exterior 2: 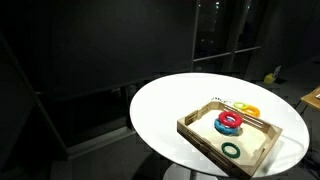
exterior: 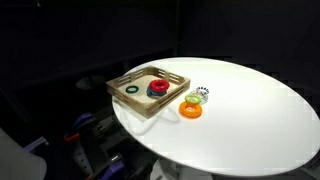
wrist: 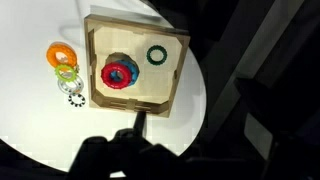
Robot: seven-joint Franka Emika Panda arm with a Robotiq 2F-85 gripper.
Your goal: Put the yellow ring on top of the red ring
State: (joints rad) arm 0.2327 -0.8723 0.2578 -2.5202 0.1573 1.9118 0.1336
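We judge the task barely begun: nothing is lifted yet and both rings lie where the job has to start from. The yellow ring point(wrist: 67, 71) rests partly on the orange ring on the white table point(wrist: 30, 120), outside the wooden tray point(wrist: 140, 104) and just left of its wall in the wrist view. It slightly overlaps the larger orange ring point(wrist: 60, 54) on its far side. A small black-and-white beaded ring point(wrist: 75, 95) lies just beside it on the near side.

The red ring point(wrist: 106, 76) sits inside the tray, toward its left half, with a blue piece point(wrist: 121, 71) showing at its centre. In an exterior view, blue also peeks out below the red ring point(exterior 2: 230, 121), so it seems to rest on that piece. A dark green ring point(wrist: 157, 55) lies apart from it in the same tray, toward the far right corner.

The gripper point(wrist: 128, 140) shows only as a dark shape along the near edge of the wrist view, above the table and well apart from both rings. We cannot tell whether the jaws are open or closed, though they appear to carry nothing. Only one exterior view shows the arm against the black surroundings.

What is left, then, is everything: reaching the yellow ring, picking it clear of the orange one, carrying it over the tray wall, and setting it down centred on the red ring.
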